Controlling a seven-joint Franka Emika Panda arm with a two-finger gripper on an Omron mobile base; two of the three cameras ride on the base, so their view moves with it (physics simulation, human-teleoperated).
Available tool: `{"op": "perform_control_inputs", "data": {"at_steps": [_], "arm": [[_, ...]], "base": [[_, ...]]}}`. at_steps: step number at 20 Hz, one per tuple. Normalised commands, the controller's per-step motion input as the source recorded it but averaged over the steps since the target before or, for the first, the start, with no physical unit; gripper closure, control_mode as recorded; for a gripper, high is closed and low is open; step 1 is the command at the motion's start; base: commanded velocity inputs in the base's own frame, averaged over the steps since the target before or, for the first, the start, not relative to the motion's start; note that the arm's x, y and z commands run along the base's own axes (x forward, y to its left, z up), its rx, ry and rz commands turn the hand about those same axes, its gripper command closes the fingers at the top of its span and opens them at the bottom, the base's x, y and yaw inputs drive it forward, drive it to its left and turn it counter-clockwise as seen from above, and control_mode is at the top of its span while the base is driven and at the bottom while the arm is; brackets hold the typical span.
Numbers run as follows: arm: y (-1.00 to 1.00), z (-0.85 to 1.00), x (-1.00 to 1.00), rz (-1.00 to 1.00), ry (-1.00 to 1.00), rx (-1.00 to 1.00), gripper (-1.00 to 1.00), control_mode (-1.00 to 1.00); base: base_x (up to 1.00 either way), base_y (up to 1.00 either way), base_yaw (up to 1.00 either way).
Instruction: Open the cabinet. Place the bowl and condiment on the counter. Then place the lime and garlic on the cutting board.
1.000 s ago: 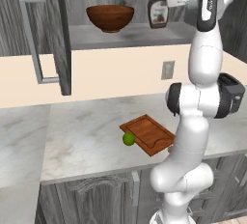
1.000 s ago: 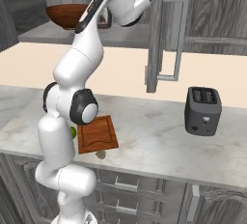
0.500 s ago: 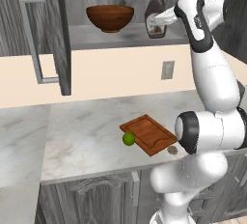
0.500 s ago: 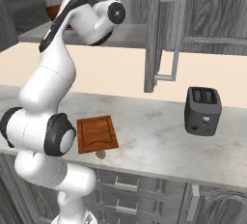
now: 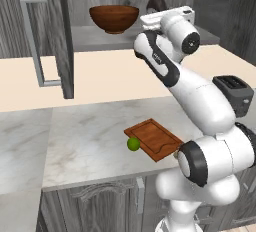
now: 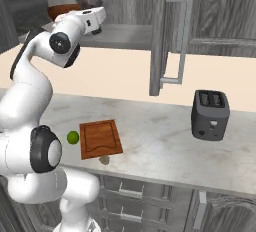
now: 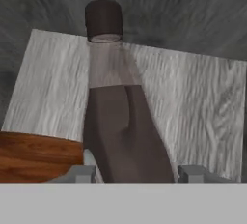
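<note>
Slim dark brown glass bottle [image 7: 120, 121] with dark cap leans on shelf of open dark grey wood-grain wall cabinet [image 5: 60, 36], dead centre between two small dark fingertips [image 7: 79, 172]. Long axis off vertical, crossing finger line squarely. Gripper [image 7: 135, 174] roughly half open, straddling bottle body; contact with glass — cannot tell. Glossy reddish-brown wooden bowl [image 7: 34, 155] just beside one finger, close to bottle.

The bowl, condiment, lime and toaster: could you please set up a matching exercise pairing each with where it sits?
Things:
1. bowl
2. condiment
3. lime
4. toaster

Places:
A. on the counter, touching the cutting board's edge
B. on the counter, right of the open cabinet door
C. on the cabinet shelf, between the gripper's fingers
D. on the cabinet shelf, beside the bottle

Pairs: 1-D, 2-C, 3-A, 4-B
</note>
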Motion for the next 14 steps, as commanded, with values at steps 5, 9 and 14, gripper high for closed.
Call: {"op": "perform_control_inputs", "data": {"at_steps": [5, 9, 14], "arm": [[-0.31, 0.54, -0.69, -0.39, 0.28, 0.1, 1.0, -1.0], [-0.11, 0.68, -1.0, -0.28, 0.22, 0.06, 1.0, -1.0], [0.06, 0.53, -1.0, -0.24, 0.12, 0.0, 1.0, -1.0]], "base": [[0.0, 0.0, 0.0], [0.0, 0.0, 0.0], [0.0, 0.0, 0.0]]}}
